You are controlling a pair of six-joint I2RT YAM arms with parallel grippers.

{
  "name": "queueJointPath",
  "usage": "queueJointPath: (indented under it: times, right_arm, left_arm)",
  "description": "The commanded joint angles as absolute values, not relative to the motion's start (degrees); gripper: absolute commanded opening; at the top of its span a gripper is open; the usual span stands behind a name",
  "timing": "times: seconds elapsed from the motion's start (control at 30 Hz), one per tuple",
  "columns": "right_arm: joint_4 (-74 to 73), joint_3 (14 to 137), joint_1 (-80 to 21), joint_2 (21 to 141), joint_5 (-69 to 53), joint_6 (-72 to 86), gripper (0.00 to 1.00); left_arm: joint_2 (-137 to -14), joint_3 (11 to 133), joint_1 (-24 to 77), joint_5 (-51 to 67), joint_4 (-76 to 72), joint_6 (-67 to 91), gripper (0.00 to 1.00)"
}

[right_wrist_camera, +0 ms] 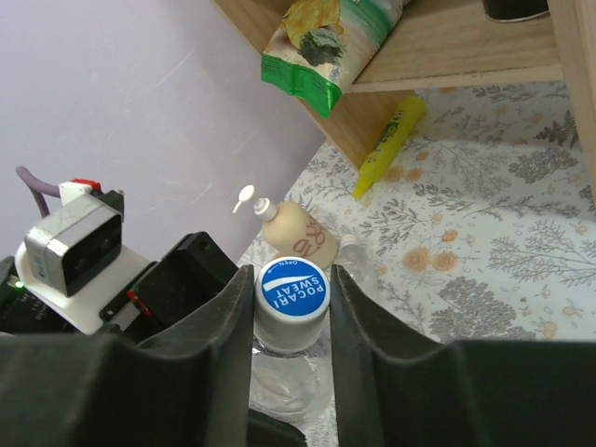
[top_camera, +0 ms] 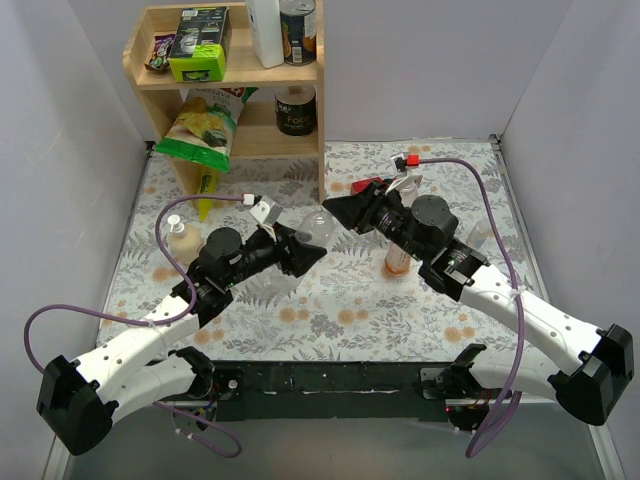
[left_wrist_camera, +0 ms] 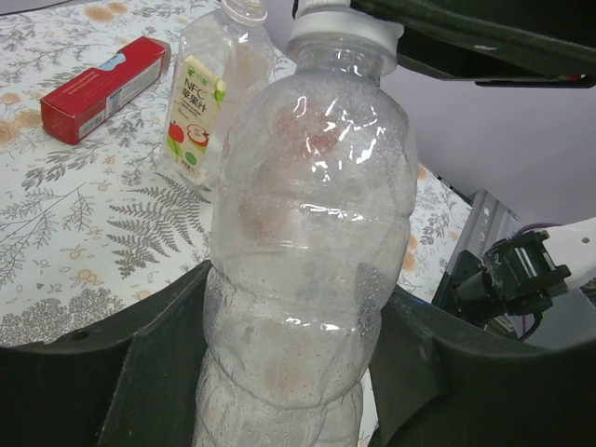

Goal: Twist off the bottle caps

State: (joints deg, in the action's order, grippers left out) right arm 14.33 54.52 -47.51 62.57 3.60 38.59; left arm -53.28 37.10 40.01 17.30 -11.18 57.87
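Between right end effector (right_wrist_camera: 291, 279) jaws: bottle cap (right_wrist_camera: 291, 291), gripped.

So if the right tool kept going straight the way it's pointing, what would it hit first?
The blue-topped bottle cap on the clear bottle: the right tool has it pinched between its fingers. Depth beyond that is unclear.

The bottle (left_wrist_camera: 307, 261) sits within the left tool (left_wrist_camera: 291, 372), its cap (right_wrist_camera: 292, 291) within the right tool (right_wrist_camera: 292, 312), the shelf (top_camera: 250, 76) behind them.
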Motion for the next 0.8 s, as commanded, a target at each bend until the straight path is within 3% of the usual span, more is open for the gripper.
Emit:
queueJointPath:
  times: [0.0, 0.03, 0.1, 0.33, 0.63, 0.77]
  right_arm:
    - [18.89, 54.85, -46.85, 62.75, 0.44, 39.2, 0.26]
    - [19.51, 54.67, -46.67, 62.58, 0.44, 39.03, 0.1]
    - [21.78, 53.27, -46.06, 62.14, -2.54, 37.63, 0.01]
    - [32.51, 47.9, -39.12, 58.89, -24.11, 32.62, 0.01]
    - [29.27, 50.19, -36.04, 54.5, -48.39, 14.16, 0.01]
    - [27.08, 50.27, -35.69, 52.91, -50.27, 7.67, 0.01]
  left_arm:
    - [-51.94, 37.44, 40.17, 16.87, -11.69, 56.87, 0.3]
    - [-51.86, 37.44, 40.17, 16.87, -11.6, 56.87, 0.3]
    - [-51.77, 37.53, 40.17, 18.36, -11.95, 56.69, 0.3]
    - [-52.82, 37.27, 39.38, 36.1, -17.83, 57.74, 0.31]
    - [-59.23, 40.51, 37.0, 63.88, -30.05, 65.82, 0.31]
    - [-62.13, 45.87, 36.91, 68.98, -24.65, 63.56, 0.31]
